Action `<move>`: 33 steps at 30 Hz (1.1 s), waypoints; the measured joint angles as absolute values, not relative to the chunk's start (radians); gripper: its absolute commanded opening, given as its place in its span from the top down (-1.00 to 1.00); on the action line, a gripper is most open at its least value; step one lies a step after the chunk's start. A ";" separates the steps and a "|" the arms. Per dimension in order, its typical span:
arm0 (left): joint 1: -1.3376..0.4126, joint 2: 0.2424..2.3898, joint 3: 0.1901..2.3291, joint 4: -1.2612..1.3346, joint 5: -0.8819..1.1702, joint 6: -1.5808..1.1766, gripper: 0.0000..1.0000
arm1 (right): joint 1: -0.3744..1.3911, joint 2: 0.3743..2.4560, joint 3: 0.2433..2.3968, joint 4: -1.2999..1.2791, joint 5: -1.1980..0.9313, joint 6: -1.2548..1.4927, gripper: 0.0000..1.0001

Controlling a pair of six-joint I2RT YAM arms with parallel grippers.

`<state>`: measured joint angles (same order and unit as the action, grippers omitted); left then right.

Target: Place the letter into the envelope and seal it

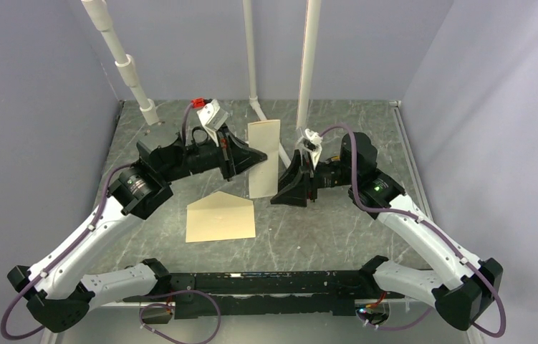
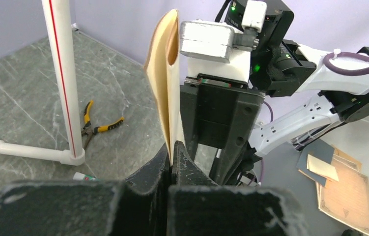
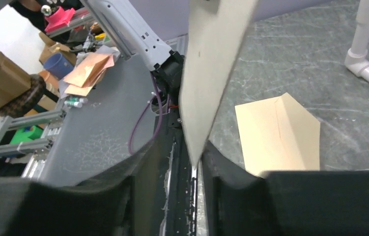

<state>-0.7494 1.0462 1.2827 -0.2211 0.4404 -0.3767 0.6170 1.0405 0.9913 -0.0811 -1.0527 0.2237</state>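
You have the letter up off the bench, pinched from one side. The left gripper has its jaws clenched on one edge, and the right gripper has its jaws open around the opposite edge. The envelope lies flat on the bench, below and to the left of the letter and apart from it, with its flap open and pointing away from the arm bases.

Watch the single grip. If your arms pull apart or twist unevenly, the paper can slip out of the open pair of jaws; if they crowd together, it buckles. Nothing pins the envelope, so pushing the letter at its mouth will likely just slide it along the bench. A mouth lying flat may not admit the edge at all.

The letter reads as a tall, narrow tan strip folded double. The left wrist view shows two layers bowing apart at the far end. No grid lines are legible here.
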 measured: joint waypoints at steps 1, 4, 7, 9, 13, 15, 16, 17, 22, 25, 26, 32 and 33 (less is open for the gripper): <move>-0.749 1.045 1.283 -0.221 0.445 -0.368 0.95 | 0.617 1.039 0.991 -0.091 -1.050 0.222 -0.17; -0.744 1.044 1.290 -0.234 0.483 -0.321 0.95 | 0.619 1.033 0.992 -0.110 -1.009 0.219 -0.33; -0.743 1.045 1.308 -0.287 0.552 -0.265 0.95 | 0.619 1.015 0.992 -0.102 -0.947 0.235 -0.37; -0.743 1.049 1.330 -0.332 0.607 -0.224 0.95 | 0.619 1.002 0.997 -0.085 -0.915 0.247 -0.37; -0.743 1.058 1.364 -0.405 0.712 -0.155 0.95 | 0.619 0.985 1.040 -0.031 -0.864 0.271 -0.30; -0.743 1.058 1.364 -0.435 0.752 -0.127 0.95 | 0.619 0.978 1.064 -0.001 -0.846 0.286 -0.24; -0.743 1.059 1.364 -0.447 0.772 -0.115 0.95 | 0.619 0.975 1.076 0.017 -0.842 0.297 -0.20; -0.743 1.061 1.364 -0.455 0.791 -0.106 0.95 | 0.619 0.973 1.087 0.036 -0.843 0.309 -0.14; -0.743 1.079 1.364 -0.487 0.847 -0.078 0.95 | 0.619 0.982 1.146 0.095 -0.849 0.373 0.43; -0.743 1.095 1.364 -0.499 0.855 -0.067 0.95 | 0.619 1.000 1.183 0.089 -0.839 0.392 1.00; -0.743 1.098 1.364 -0.500 0.854 -0.066 0.95 | 0.619 1.007 1.193 0.088 -0.835 0.400 1.00; -0.741 1.100 1.364 -0.482 0.820 -0.086 0.95 | 0.619 1.012 1.183 0.120 -0.774 0.471 1.00; -0.741 1.100 1.364 -0.474 0.810 -0.094 0.95 | 0.619 1.007 1.169 0.146 -0.761 0.486 1.00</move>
